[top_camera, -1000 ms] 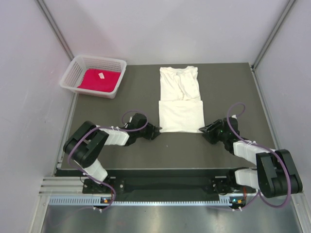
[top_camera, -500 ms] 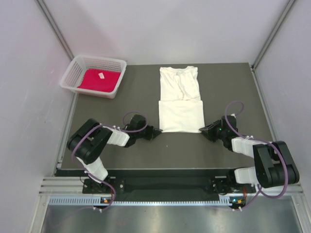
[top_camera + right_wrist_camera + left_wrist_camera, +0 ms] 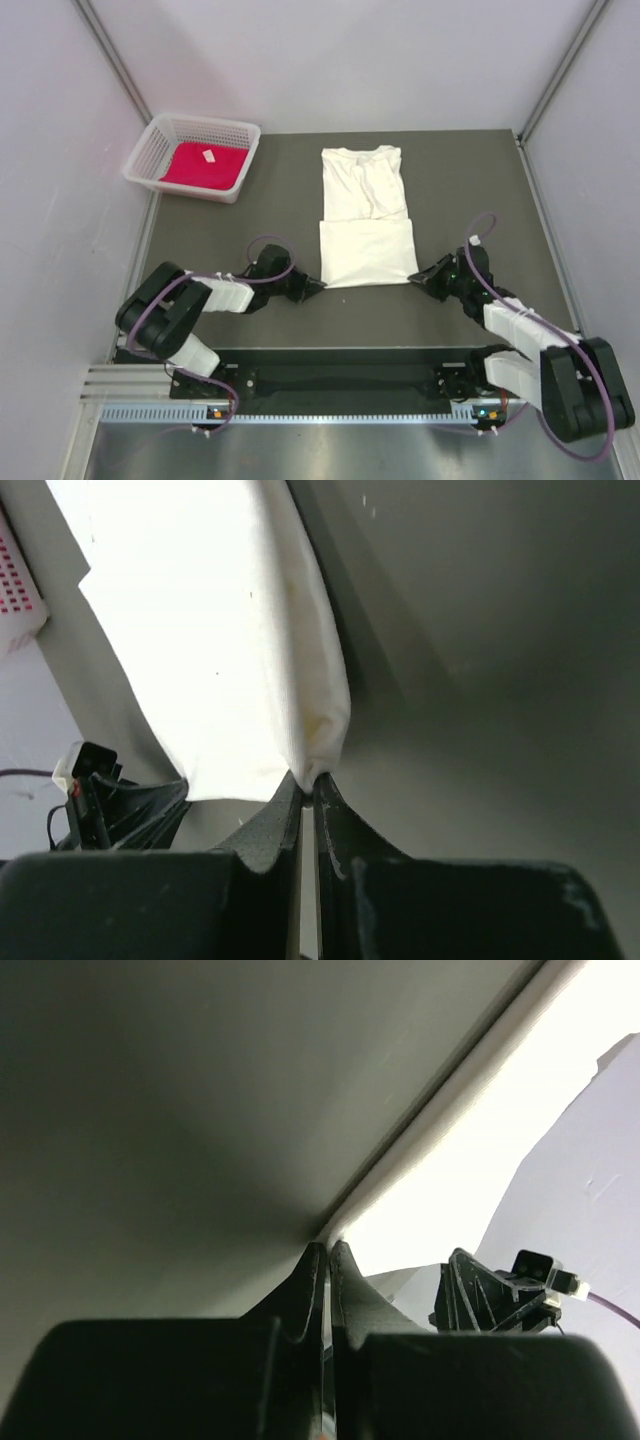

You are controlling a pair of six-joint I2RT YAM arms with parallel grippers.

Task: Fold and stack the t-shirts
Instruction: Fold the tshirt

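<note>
We judged the chief risk to be a slip. Each pincer had only the very tip of a corner, so a lift or pull could drag the cloth out of one side. The fold would then land skewed. If the two arms moved unevenly, the doubled panel nearest the pincers could also twist or open. A pinch that caught only the top layer would leave the lower layer behind on the dark grey table (image 3: 480, 190).

The left pincer (image 3: 313, 288) was fully shut. In its wrist view the fingertips (image 3: 318, 1260) met at the corner edge of the large cream-white cloth t-shirt (image 3: 365, 215), and the hold looked thin. The right pincer (image 3: 418, 278) was also fully shut. Its wrist view showed a small bunched corner of the shirt (image 3: 220, 630) nipped at the tips.

The shirt lay flat between the two pincers and stretched away beyond them, its nearer part folded over. The bright red-magenta t-shirt (image 3: 205, 165) sat well apart, far beyond the left pincer on its outer side, inside the white plastic mesh basket (image 3: 205, 122). It was untouched and not yet folded for stacking.
</note>
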